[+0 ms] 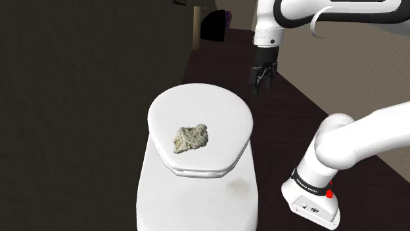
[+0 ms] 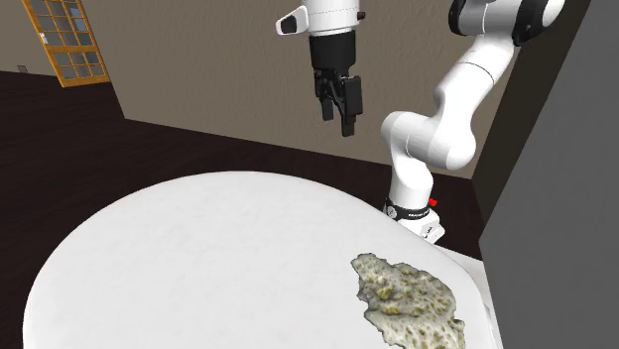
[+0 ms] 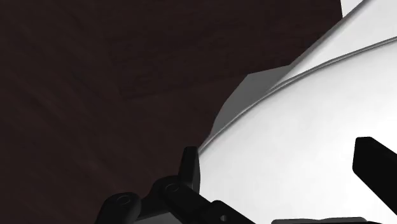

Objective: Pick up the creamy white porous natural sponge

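**Approach step, sponge not yet grasped**

Judging by the layout, at the reaching step. Holding the all-black two-finger gripper (image 1: 261,86) high in the air over the side edge of the closed, glossy white toilet lid (image 1: 223,108), pointing downward, fingers spread apart with nothing between them. Looking along those fingers in the wrist view: the lid's curved rim and, past it, dark brown floor (image 3: 95,76). Well apart from there, lying flat near the middle of the lid, a little toward its tank end: the creamy, pitted, lumpy natural sponge (image 1: 190,138), touched by nothing.

Next, probably: carry the gripper back across the lid until centred above the sponge, hold the fingers wide, lower almost to the lid surface, then close gently across the narrower span. Likely to squash, being soft and low. Calls for a deep, straddling reach rather than a pinch at the top.
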Available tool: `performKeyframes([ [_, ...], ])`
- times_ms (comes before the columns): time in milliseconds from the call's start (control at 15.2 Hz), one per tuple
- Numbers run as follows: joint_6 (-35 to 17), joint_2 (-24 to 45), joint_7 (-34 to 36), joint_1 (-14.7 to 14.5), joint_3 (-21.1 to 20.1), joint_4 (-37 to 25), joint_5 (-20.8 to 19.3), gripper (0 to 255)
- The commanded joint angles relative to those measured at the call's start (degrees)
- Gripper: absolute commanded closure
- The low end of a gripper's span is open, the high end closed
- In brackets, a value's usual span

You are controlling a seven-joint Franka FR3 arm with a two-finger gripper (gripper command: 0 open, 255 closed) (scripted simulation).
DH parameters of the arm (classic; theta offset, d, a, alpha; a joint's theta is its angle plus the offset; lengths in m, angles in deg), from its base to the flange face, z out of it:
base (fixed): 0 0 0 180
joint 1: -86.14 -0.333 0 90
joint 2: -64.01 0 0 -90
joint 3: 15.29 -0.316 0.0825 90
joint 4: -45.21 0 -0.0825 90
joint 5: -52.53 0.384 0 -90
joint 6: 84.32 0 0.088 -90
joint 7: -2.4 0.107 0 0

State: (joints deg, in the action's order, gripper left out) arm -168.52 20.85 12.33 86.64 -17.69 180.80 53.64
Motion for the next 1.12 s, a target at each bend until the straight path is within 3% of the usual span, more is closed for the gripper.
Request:
performKeyframes([
  [0, 0.0, 0.0, 0.0, 0.0, 0.0, 0.0, 0.0, 0],
  [594, -2.19, 10.02, 29.65, 2.14, -15.4, -5.11, 9.11, 0],
  [1056, -5.51, 24.52, 53.04, 4.97, -25.78, -14.38, 11.1, 0],
])
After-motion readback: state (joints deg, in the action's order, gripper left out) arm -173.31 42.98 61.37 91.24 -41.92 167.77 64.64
